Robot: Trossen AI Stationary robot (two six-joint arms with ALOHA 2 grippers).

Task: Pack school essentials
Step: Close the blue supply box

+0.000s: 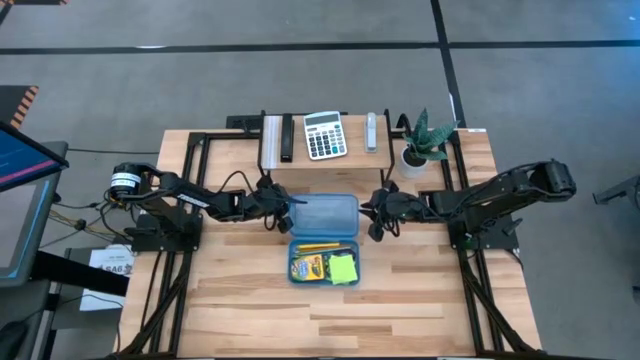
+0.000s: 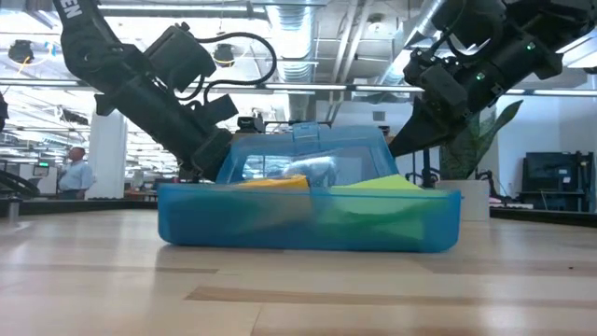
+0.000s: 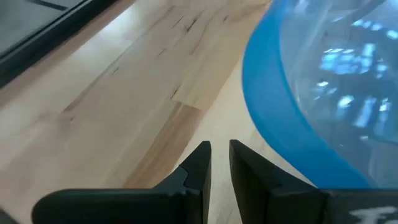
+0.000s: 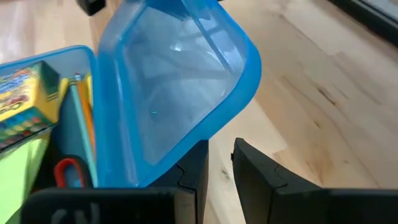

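Note:
A blue pencil case [image 1: 325, 262] lies at the table's middle. It holds a crayon box [image 1: 308, 267], a lime-green sticky pad [image 1: 344, 267], pencils [image 1: 318, 247] and red-handled scissors [image 4: 68, 173]. Its clear blue lid [image 1: 325, 215] stands tilted up from the far side of the base. My left gripper [image 1: 288, 210] is at the lid's left edge. Its fingers [image 3: 219, 158] are open by a narrow gap with nothing between them. My right gripper [image 1: 376, 218] is at the lid's right edge, open, with only bare wood showing in its gap [image 4: 221, 155]. My left gripper slants down beside the lid's blue rim [image 3: 273, 130], which passes close along the outer side of one finger; I cannot tell whether it touches. My right gripper slants down from the table's right side. The lid's rim [image 4: 214, 124] meets the tip of one finger [image 4: 198, 163] on its outer side, with nothing between the fingers. The lid stays tilted up on the base.
A calculator [image 1: 324, 135], a potted plant [image 1: 425, 140] and a few small white and black items [image 1: 278, 140] line the far edge. A black frame rail runs along each side of the table [image 1: 190, 190]. Bare wood lies near the front edge [image 1: 330, 320].

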